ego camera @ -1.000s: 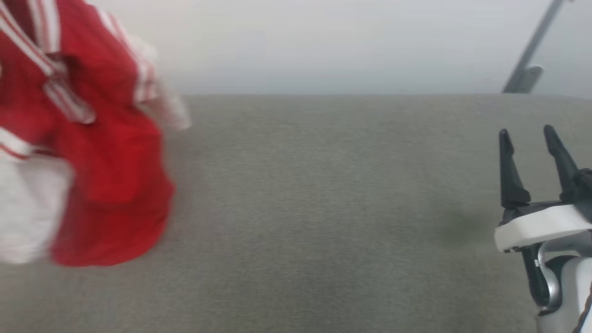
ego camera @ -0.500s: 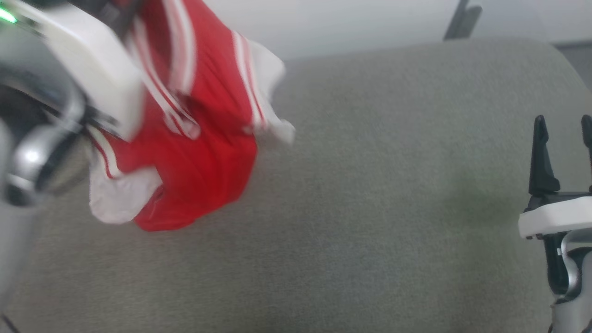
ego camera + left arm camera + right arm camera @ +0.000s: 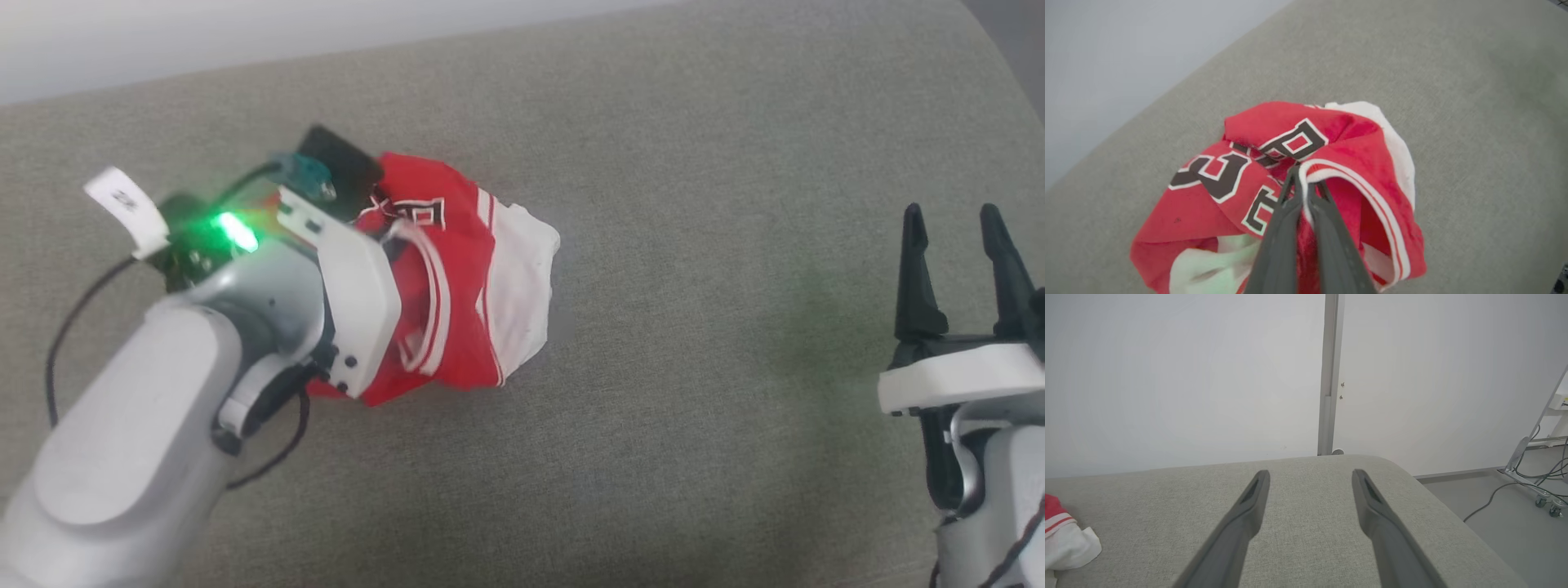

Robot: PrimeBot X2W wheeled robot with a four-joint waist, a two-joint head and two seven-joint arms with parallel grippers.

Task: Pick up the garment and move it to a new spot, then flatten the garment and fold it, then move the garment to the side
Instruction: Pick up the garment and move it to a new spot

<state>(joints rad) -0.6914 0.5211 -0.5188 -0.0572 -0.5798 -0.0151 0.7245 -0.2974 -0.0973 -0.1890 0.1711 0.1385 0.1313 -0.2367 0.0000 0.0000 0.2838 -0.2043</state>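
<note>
Your left gripper [image 3: 1300,173] has its fingers pressed together on a fold of the garment [image 3: 1208,192], pinching the striped trim at the top of the heap. The garment sits bunched on the cushion [image 3: 694,367], left of centre in the head view. Its lettering is crumpled on top and a white sleeve spills out on its right side.

The weight looks to be down, so I judge the move to the new spot nearly done. Let go only once the cloth is slack under the tips. Then draw the fingers back along their own line, so the trim does not catch and drag the heap. Flattening needs room, and there is plenty of bare cushion toward the right. Look for a hem or shoulder edge before the next grasp; from here I cannot tell which edge is which.

Your left arm [image 3: 147,425] reaches in from the lower left, wrist tipped down over the heap, with a green light [image 3: 233,229] lit on it. Your right gripper [image 3: 951,224] hovers well apart at the right. Its fingers are spread wide and empty, pointing across the cushion toward the wall [image 3: 1167,375].
</note>
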